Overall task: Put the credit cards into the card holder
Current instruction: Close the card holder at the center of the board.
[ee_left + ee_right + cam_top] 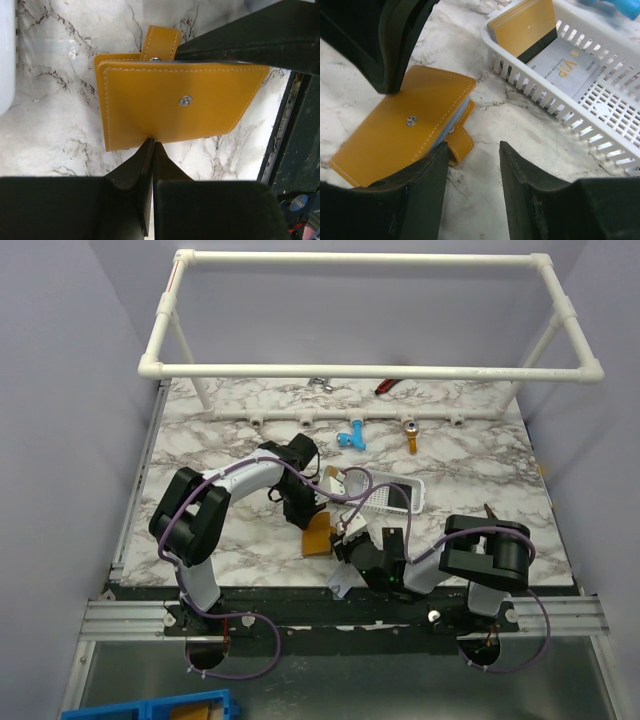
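Right end effector [474, 150] hangs spread and empty just beside the card holder [385, 135], which sits on the bench [495, 110], strap unsnapped, cover barely parted. Left end effector [152, 146] is pressed together, pinching the holder's edge; so thin a grip could slip. Credit cards [525, 25] remain in the white basket [615, 145], whose wall may obstruct a clean pinch.

Figure: a robotics lab bench.
You face a marble-print table [210, 435] under a white pipe frame [370, 370], boxed by plain walls [60, 390].
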Robot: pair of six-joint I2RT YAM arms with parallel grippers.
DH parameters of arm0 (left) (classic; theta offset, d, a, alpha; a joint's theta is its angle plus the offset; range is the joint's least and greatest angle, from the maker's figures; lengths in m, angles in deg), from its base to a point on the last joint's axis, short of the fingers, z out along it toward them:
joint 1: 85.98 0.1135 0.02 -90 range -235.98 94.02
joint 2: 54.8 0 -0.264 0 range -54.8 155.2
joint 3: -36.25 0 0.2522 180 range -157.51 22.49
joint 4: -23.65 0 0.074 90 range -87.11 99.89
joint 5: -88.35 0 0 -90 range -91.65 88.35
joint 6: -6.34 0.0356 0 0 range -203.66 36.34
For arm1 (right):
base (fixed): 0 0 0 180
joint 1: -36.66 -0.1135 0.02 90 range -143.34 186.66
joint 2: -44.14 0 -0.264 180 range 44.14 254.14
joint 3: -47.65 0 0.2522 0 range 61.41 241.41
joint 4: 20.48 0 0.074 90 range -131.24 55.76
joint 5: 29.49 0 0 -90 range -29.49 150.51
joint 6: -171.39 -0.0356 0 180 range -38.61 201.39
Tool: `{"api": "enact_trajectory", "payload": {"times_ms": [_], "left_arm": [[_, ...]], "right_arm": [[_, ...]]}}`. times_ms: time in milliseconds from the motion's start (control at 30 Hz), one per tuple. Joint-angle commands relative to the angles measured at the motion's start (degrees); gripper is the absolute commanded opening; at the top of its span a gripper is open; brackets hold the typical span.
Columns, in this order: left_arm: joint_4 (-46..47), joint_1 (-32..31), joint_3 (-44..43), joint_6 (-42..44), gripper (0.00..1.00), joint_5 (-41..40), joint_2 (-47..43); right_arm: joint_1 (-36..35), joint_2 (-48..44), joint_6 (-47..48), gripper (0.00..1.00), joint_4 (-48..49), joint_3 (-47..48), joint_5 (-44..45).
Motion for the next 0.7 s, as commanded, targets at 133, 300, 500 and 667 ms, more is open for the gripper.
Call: {"api": "enact_trajectory", "payload": {"times_ms": [133,300,500,667], "left_arm": [[-1.1,-0.1,-0.6,3.0,0.04,0.4,0.1],[-0.9,-0.2,-0.5,2.9,0.04,0.5,-0.5],[-1.6,-0.2,-1.0,2.5,0.04,1.4,-1.6],[-0.2,0.0,-0.7,1.7,0.04,0.7,-2.0]], "right_arm": [[-0.1,4.3,-1.2,0.30,8.4,3.0,10.2],[-0.1,3.4,-7.5,0.17,7.5,2.5,12.3],[-0.1,1.3,-9.7,0.25,5.7,0.3,8.1],[-0.1,0.1,-3.5,0.69,11.1,-5.3,3.4]]}}
